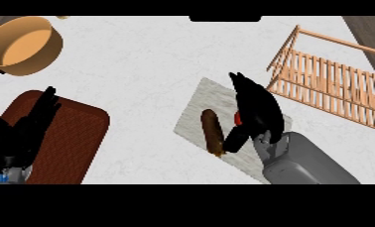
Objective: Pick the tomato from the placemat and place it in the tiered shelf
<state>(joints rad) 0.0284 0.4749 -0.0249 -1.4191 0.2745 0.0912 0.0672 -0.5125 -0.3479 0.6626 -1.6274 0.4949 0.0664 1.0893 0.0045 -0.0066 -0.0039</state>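
right hand [256,112] open over tomato [238,118] | on placemat [198,109] | left hand [33,122] relaxed

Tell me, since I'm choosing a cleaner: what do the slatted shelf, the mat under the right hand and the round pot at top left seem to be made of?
The tiered shelf looks like light unfinished wood: thin orange-tan slats and rails. The placemat looks like pale grey mottled stone or woven fabric; I can't tell which. The pot looks like matte tan wood or clay, with no shine.
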